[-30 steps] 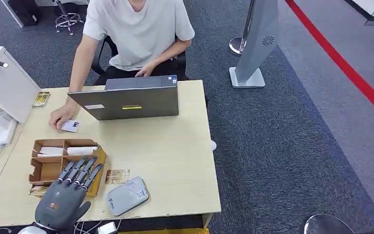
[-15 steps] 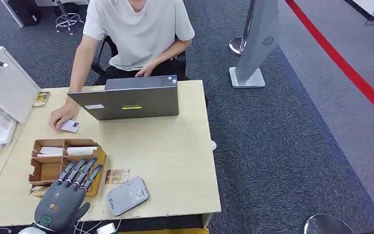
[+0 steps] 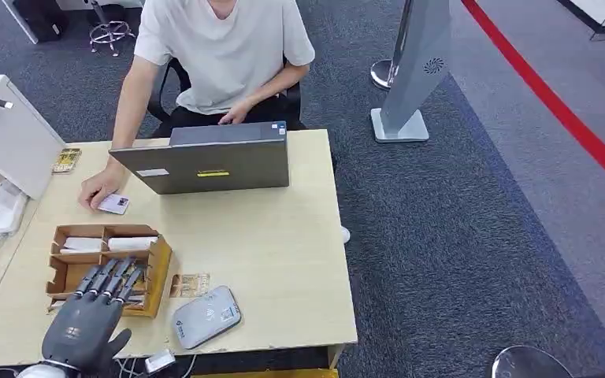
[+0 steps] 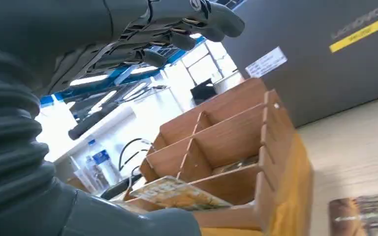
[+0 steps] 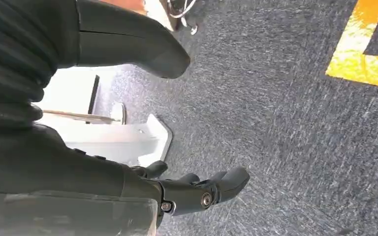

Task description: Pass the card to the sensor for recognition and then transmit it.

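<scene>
At lower left, the left hand (image 3: 87, 319) is hovering, fingers open, holding nothing, over the wooden card tray (image 3: 157, 272); the right hand (image 5: 197, 191) is hanging empty above carpet.

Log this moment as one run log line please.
left hand: open, over wooden tray | right hand: hanging over carpet, empty | card: on table beside sensor | phase: hovering over tray

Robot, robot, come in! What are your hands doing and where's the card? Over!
Left hand open, over the brown cardboard divider box. Right hand empty, hanging above carpet. Yellowish picture card flat beside the grey card sensor. Nothing blocking.
</scene>
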### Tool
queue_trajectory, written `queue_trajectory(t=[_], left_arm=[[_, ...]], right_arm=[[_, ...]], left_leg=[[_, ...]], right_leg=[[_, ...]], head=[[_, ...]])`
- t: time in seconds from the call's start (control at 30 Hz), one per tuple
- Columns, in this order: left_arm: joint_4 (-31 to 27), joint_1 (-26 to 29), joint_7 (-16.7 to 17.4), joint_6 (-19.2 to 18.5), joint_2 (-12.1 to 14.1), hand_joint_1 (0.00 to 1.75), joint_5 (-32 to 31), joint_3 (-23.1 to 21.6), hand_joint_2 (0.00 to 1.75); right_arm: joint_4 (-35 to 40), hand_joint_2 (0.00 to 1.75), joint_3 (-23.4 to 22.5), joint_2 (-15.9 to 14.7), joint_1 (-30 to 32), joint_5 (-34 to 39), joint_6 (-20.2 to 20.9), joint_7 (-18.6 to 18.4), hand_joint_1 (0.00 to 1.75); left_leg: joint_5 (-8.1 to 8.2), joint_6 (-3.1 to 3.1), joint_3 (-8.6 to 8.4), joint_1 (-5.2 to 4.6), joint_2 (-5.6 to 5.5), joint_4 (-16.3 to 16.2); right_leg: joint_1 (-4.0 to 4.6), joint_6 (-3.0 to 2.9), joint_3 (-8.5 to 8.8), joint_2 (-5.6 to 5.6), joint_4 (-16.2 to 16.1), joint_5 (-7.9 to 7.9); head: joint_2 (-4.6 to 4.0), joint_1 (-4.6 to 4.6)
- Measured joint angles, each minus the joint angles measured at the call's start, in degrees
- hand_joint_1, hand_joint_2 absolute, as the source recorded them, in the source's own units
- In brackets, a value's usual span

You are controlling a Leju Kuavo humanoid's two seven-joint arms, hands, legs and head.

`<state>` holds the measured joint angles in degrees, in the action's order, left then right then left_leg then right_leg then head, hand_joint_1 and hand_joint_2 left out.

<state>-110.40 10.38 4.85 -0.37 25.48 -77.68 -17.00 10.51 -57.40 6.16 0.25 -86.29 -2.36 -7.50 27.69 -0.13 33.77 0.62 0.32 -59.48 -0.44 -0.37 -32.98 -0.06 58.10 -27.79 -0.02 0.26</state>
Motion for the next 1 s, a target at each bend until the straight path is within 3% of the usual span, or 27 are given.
queue_trajectory(t=[1.0], left_arm=[[4.0,-1.3,0.9,-2.3,-2.9,0.0,-1.6,0.9,1.75]], right_arm=[[0.0,1.75,0.0,0.0,0.0,-0.5,-0.1,-0.1,0.0]], left_leg=[[0.0,0.0,-0.01,0.0,0.01,0.0]], right_leg=[[0.0,0.0,-0.01,0.0,0.0,0.0]], head=[[0.0,0.02]])
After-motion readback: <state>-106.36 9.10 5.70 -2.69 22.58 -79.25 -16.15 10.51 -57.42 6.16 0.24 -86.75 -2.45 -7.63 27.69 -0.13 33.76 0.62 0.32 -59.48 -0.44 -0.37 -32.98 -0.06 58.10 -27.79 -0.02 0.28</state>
